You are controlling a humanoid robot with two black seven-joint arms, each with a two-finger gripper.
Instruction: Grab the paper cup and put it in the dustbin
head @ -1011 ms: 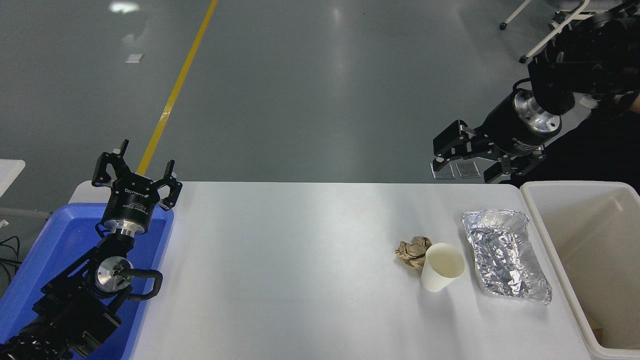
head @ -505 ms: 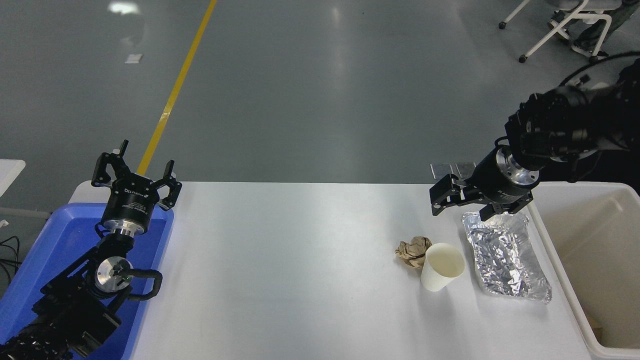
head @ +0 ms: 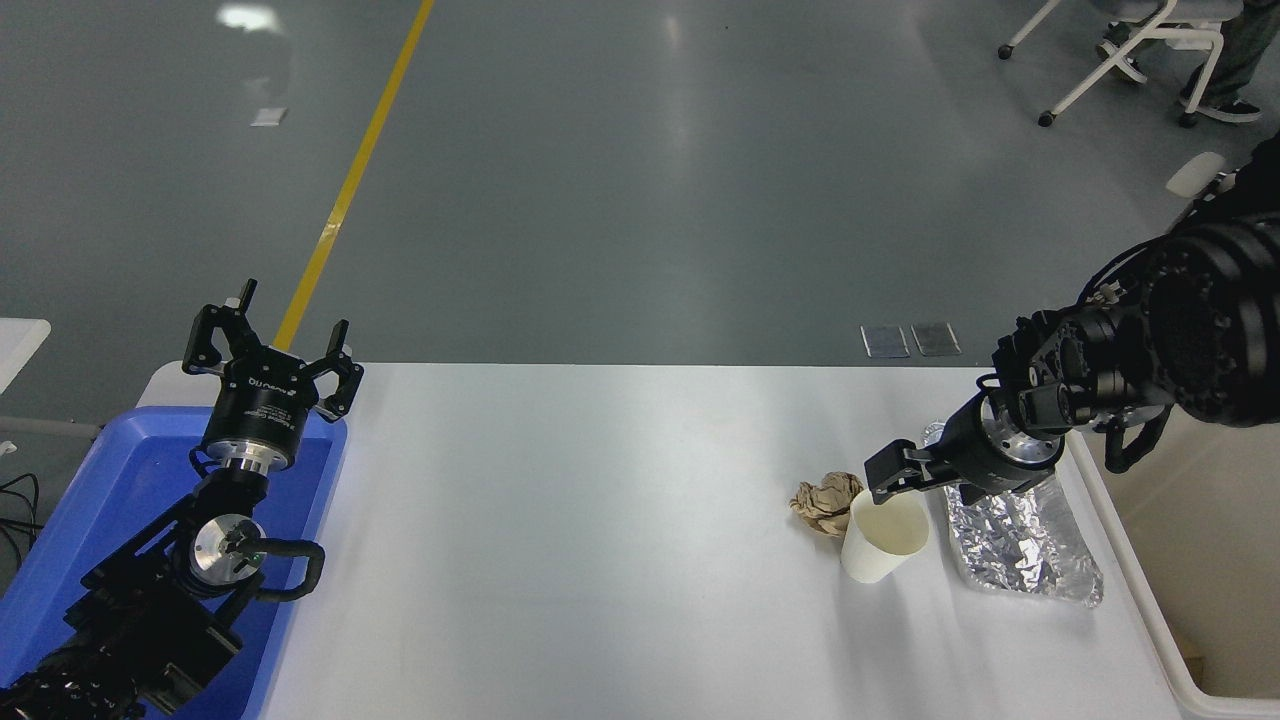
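So basically the cup isn't in the bin yet, we're at the very start of the pickup. The paper cup (head: 884, 535) is sitting upright on the white table (head: 560, 520), mouth up, with the crumpled brown paper ball (head: 825, 502) touching or nearly touching it on its left and the silver foil tray (head: 1030, 545) just beside it on the right.

The right gripper (head: 893, 485) is coming in from the right edge, hanging over the cup's far rim. One finger is sitting right at the rim, the other I can't really make out behind the wrist, so I can't tell if it's spread or pinched. It doesn't look like it's gripping the cup though, since the cup is standing flat on the table.

The dustbin (head: 1125, 590) is sitting at the right edge of the table, just past the foil tray, so it's a short trip once the cup is grabbed.

The left gripper (head: 272, 352) is hanging parked over the blue tray (head: 70, 520) at lower left, fingers spread apart, holding nothing.

What's left: grab, lift, carry right over the foil, drop. Pretty much everything.
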